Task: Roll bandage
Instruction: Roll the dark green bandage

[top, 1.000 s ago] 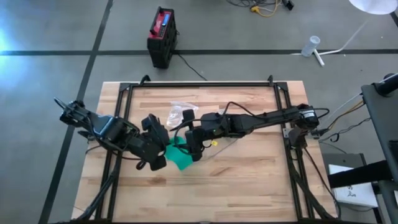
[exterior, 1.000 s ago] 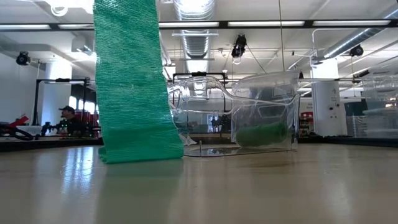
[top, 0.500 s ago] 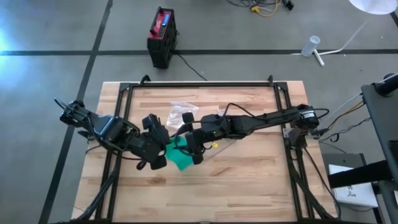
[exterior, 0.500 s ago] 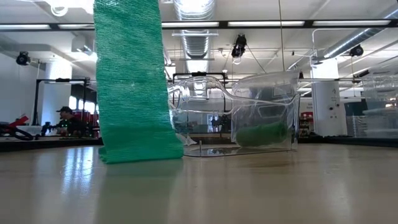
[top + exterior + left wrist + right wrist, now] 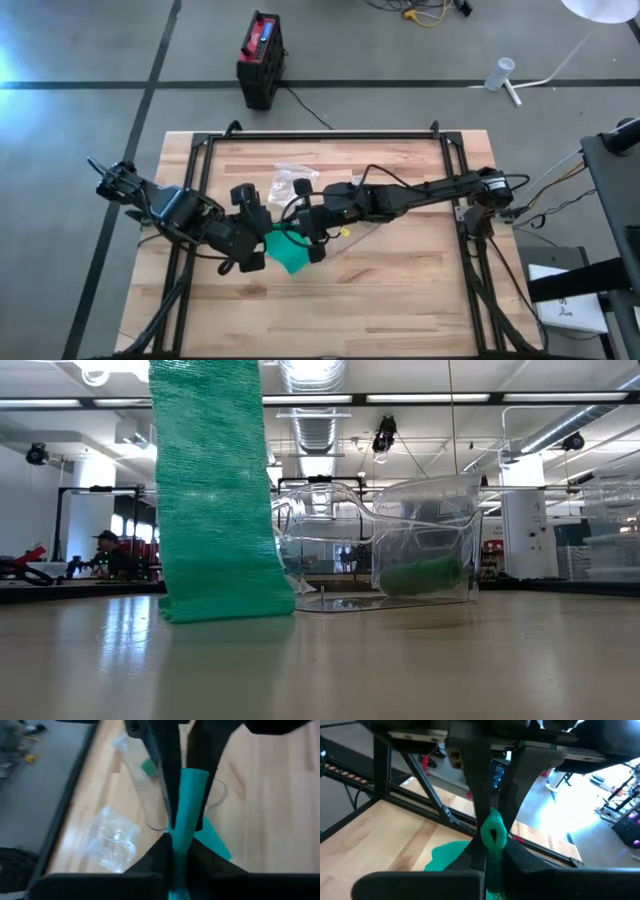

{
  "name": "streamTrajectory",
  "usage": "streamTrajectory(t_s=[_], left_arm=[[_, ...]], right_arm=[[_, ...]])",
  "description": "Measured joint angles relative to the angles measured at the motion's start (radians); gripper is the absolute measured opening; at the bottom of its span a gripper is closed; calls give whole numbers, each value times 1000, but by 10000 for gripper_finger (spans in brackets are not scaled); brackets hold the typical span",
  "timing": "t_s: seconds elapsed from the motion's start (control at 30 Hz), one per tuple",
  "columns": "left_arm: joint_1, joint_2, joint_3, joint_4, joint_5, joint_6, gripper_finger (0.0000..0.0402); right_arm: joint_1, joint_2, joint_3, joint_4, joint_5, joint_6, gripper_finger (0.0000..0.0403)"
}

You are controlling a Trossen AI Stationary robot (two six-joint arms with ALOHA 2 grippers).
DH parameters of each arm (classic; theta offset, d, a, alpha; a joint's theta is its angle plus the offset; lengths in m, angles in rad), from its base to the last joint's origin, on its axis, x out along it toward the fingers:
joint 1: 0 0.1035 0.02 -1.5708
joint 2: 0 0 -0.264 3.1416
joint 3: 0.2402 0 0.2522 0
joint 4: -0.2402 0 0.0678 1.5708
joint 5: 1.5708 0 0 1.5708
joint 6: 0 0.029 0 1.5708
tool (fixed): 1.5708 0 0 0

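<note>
Bandage [image 5: 288,252], green, hangs as a strip over the counter [image 5: 400,300] centre, long axis upright, its lower end resting on the wood. Left gripper [image 5: 258,238] is clenched on it from the left; right gripper [image 5: 313,240] is clamped on it just to the right, equally near. Farther off lie a clear bag [image 5: 420,560] and crumpled plastic [image 5: 290,180]. The strip's top is cut off in the low view; a rolled end shows between the gripper fingers.
</note>
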Motion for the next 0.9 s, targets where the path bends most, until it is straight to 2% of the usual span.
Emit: streamTrajectory(t_s=[0.27,0.47,0.63,0.77,0.9], left_arm=[[-91,-59,-18,-76,-217,-106,123],[-187,-119,-139,-7,-343,-147,191],[-220,-176,-270,150,-399,-108,217],[-222,-231,-367,338,-411,13,223],[-221,-304,-480,597,-393,170,227]], right_arm=[[1,-58,-27,17,32,8,5],[4,-123,-117,106,16,33,5],[4,-192,-264,280,-32,103,4],[3,-230,-383,439,-59,161,4],[3,-266,-464,548,-59,192,5]])
